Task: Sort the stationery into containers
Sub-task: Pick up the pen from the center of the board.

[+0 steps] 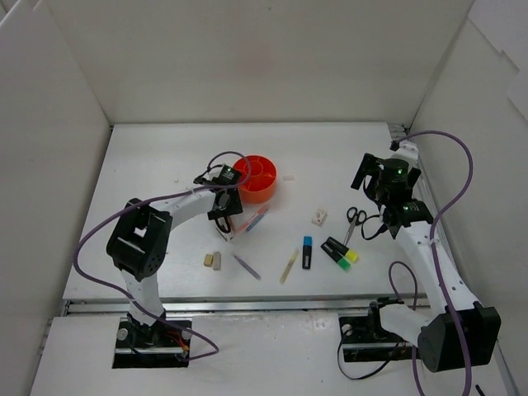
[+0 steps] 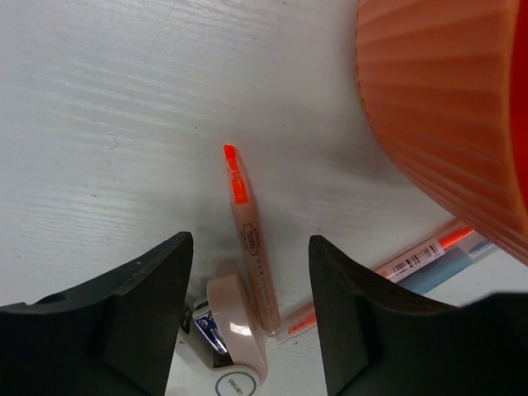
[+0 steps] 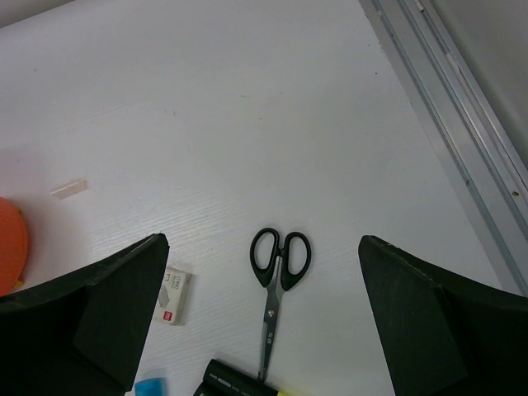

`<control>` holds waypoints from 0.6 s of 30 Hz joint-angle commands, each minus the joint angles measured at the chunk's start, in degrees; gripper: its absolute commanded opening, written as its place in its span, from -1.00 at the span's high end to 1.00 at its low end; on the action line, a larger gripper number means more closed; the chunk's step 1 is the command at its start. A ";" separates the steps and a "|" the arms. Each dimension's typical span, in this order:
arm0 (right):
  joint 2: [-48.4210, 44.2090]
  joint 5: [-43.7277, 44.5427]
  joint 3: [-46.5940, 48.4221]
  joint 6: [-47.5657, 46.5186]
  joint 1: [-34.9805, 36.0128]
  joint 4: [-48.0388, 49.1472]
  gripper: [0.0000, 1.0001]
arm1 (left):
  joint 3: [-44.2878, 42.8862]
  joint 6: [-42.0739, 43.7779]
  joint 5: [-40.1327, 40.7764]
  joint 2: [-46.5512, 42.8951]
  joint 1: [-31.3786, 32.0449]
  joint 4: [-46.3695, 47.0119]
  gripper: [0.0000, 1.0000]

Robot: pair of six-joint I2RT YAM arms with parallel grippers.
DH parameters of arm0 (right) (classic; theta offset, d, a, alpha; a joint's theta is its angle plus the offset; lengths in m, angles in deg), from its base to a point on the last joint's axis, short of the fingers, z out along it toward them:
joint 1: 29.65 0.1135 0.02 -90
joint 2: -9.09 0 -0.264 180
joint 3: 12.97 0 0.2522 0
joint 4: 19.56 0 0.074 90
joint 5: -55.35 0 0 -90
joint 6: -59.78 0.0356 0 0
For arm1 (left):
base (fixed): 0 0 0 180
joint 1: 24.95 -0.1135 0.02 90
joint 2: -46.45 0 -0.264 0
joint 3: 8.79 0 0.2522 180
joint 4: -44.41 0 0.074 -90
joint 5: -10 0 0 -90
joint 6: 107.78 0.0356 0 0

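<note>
Left tool point(image 2: 250, 264), spread and touching nothing, straddles the thin peach plastic pen with orange tip point(image 2: 247, 231), which lies flat on the white bench point(image 2: 99, 99) just beside the round ribbed orange plastic organiser point(image 2: 445, 107), its long axis running out through the gap, so a squeeze should take it crosswise.

Each arm is built from white links joined by black joint housings. The left arm point(image 1: 186, 202) has a large black housing point(image 1: 139, 239) at its shoulder, and the right arm point(image 1: 429, 256) has a matching one. Each arm stands on a black base plate point(image 1: 153, 346). A purple cable point(image 1: 77, 257) is routed in loose loops along the left arm, and a second cable point(image 1: 471, 161) serves the right. A green light point(image 1: 398, 172) is lit on the right wrist. The left hand point(image 2: 247, 241) and right hand point(image 3: 262, 242) have matte black, wedge-shaped fingers point(image 3: 115, 305).
</note>
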 commanded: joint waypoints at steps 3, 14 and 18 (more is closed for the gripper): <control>0.06 1.77 2.59 -0.54 -0.22 2.10 -0.96 | -2.13 -1.76 2.78 -1.36 1.47 2.61 0.02; -0.29 1.77 2.68 -0.28 -0.13 1.39 -0.96 | -0.46 -4.13 4.45 1.27 4.10 0.33 0.42; -0.73 1.77 2.59 -0.10 -0.22 1.48 -0.96 | 1.48 -5.01 4.37 0.66 4.10 0.06 0.42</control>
